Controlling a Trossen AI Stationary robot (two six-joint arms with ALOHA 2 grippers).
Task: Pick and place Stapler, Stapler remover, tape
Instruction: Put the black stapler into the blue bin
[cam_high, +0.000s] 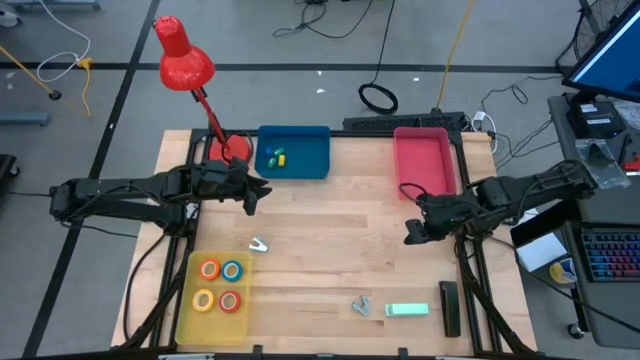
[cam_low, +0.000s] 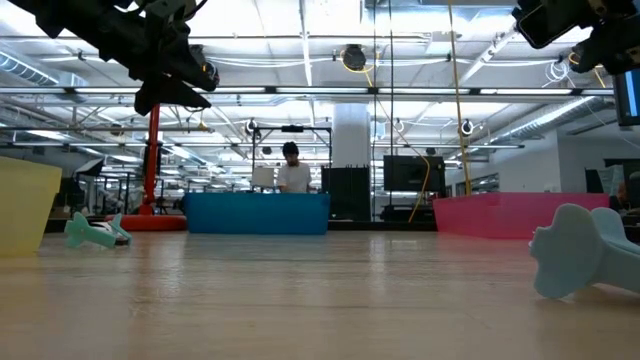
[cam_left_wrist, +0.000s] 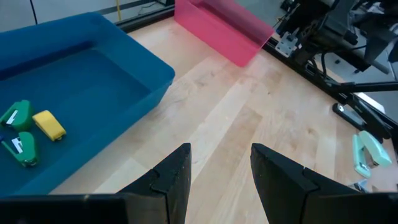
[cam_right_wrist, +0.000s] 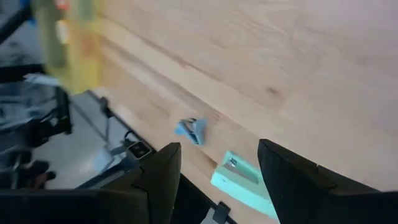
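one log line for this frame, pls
left gripper: open, empty, above table by blue bin | right gripper: open, empty, near pink bin | tape: four rolls in yellow tray | stapler: on table

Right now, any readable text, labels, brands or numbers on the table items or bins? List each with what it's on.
None can be read.
Small green staplers in the blue plastic bin: white patches, too blurred to read.
Mint-green stapler: no legible marking.
Four tape rolls in the yellow tray: too small to tell.
Pink plastic bin: plain.
Monitor beside the table: nothing legible.
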